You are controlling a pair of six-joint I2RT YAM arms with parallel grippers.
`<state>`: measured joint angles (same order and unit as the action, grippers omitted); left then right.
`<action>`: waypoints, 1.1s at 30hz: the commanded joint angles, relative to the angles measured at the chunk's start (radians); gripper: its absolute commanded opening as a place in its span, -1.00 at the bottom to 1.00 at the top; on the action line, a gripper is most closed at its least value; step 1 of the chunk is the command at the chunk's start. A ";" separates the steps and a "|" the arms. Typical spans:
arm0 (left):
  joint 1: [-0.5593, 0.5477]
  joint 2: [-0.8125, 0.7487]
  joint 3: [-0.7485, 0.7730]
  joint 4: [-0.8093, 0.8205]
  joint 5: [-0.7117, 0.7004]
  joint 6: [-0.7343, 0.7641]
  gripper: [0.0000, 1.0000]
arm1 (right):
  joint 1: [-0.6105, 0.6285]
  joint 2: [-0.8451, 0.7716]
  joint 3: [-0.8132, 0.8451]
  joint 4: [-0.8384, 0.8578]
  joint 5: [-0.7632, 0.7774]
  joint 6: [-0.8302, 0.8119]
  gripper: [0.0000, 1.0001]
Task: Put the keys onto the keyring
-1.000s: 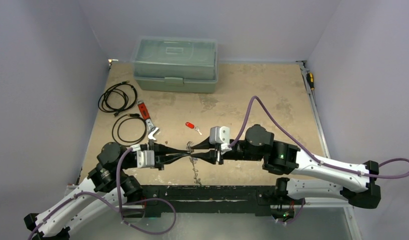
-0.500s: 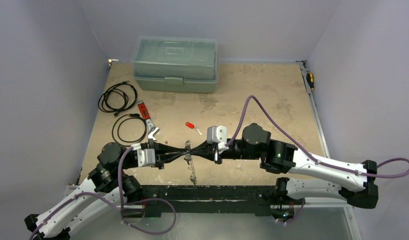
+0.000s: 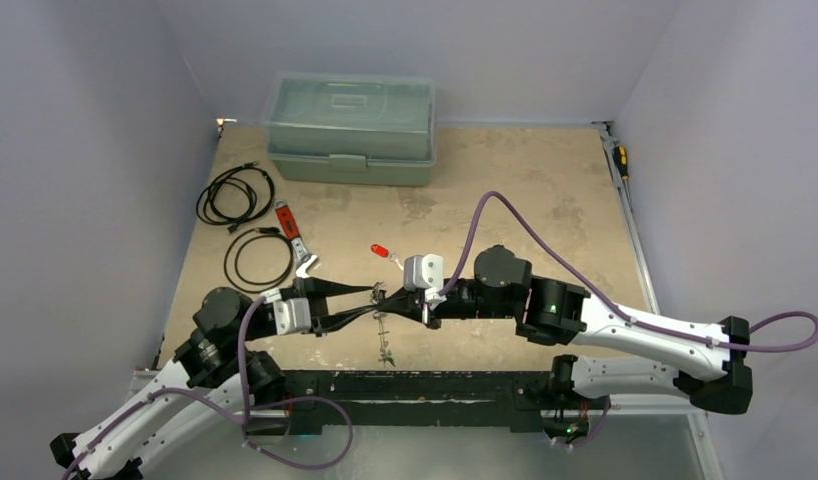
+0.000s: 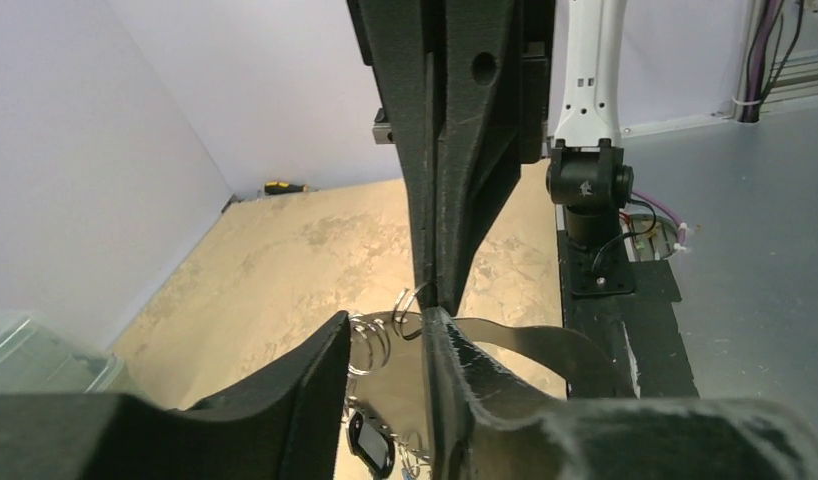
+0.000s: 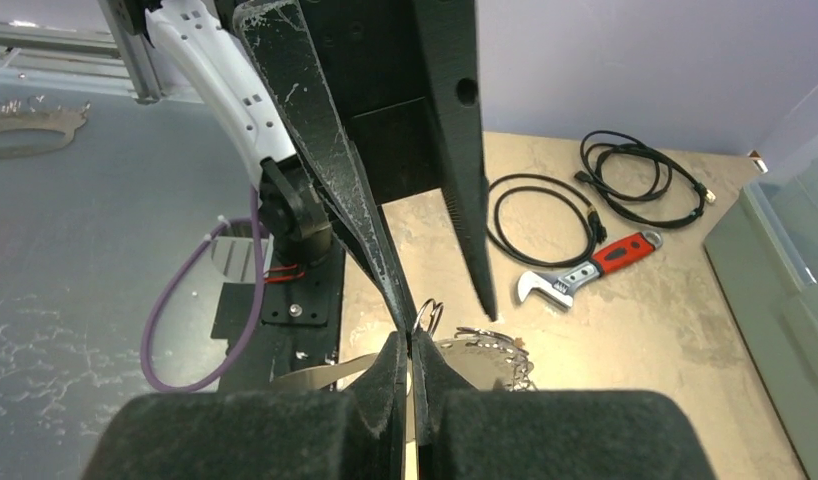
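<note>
My two grippers meet tip to tip above the table's near edge. My right gripper [image 3: 388, 300] [image 5: 410, 345] is shut on the thin silvery keyring [image 5: 315, 375], whose shiny band curves out to both sides [image 4: 525, 340]. My left gripper [image 3: 372, 298] [image 4: 385, 335] is open. Small split rings [image 4: 370, 340] and the band lie between its fingers, and its right finger touches the right gripper's tips. A string of rings and keys [image 3: 385, 340] hangs below, with a black-headed key [image 4: 370, 447] on it. A red-headed key [image 3: 382, 252] lies alone on the table behind.
A green lidded box [image 3: 350, 130] stands at the back. A red-handled wrench [image 3: 295, 242] and two coiled black cables [image 3: 235, 195] [image 3: 257, 260] lie at the left. A screwdriver [image 3: 621, 160] lies by the right wall.
Both grippers have stayed almost in place, still tip to tip. The hanging string of keys stayed about where it was.
</note>
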<state>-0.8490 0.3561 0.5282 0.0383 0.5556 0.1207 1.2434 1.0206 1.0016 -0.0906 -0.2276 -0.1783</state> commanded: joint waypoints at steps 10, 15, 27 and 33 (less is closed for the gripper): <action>-0.013 -0.059 0.022 -0.025 0.040 0.044 0.00 | -0.012 0.033 0.052 -0.002 0.215 -0.087 -1.00; -0.013 -0.078 0.013 -0.036 -0.098 0.053 0.13 | -0.012 0.057 0.037 -0.014 0.341 -0.112 -1.00; -0.014 -0.044 -0.001 -0.061 -0.510 -0.065 0.42 | -0.012 0.009 -0.057 0.063 0.505 -0.143 -1.00; -0.003 0.073 0.061 -0.108 -0.741 -0.202 0.52 | -0.008 -0.048 -0.136 0.111 0.582 -0.181 -1.00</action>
<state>-0.8597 0.3546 0.5293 -0.0471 0.0216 0.0444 1.2331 1.0199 0.8925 -0.0914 0.2657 -0.3172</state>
